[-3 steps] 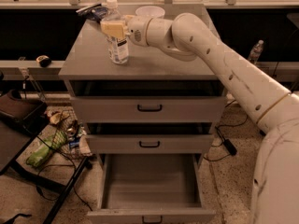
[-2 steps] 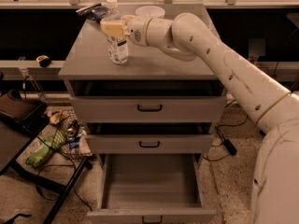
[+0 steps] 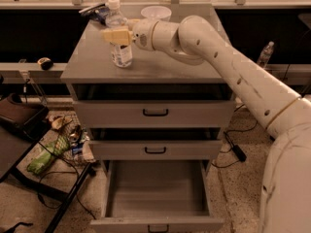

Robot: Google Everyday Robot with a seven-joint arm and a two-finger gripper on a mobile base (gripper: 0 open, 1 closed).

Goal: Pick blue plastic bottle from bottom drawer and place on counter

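Saw, on the floor left of the counter (the flat grey top of the three-drawer cabinet), a crumpled green bag among loose clutter. Found the blue plastic bottle, small, clear-walled and white-capped, on the counter's left half, toward the rear, with its base apparently resting on the surface. Found the gripper, cream-coloured and two-fingered, at the bottle's upper body, opened wide. Took that for a hold already let go. Noted a pale round plastic bowl at the counter's back edge, just behind the gripper's wrist. Followed the white jointed arm from there across the counter's right half and off past its right corner. Spotted a second clear bottle standing beyond the counter's right side, well apart. Saw the bottom drawer, grey and plain inside, pulled out below the counter's front with nothing in it.

Judged the placing nearly done, and the retreat the risky part. Feared a tip-over if the fingers dragged the label band while backing away; a bottle this light would topple easily. Feared, too, a roll off the counter's left edge, or a knock against the bowl behind.

Read the bottle's long axis as vertical, cap up and base on the counter, with no lean visible.
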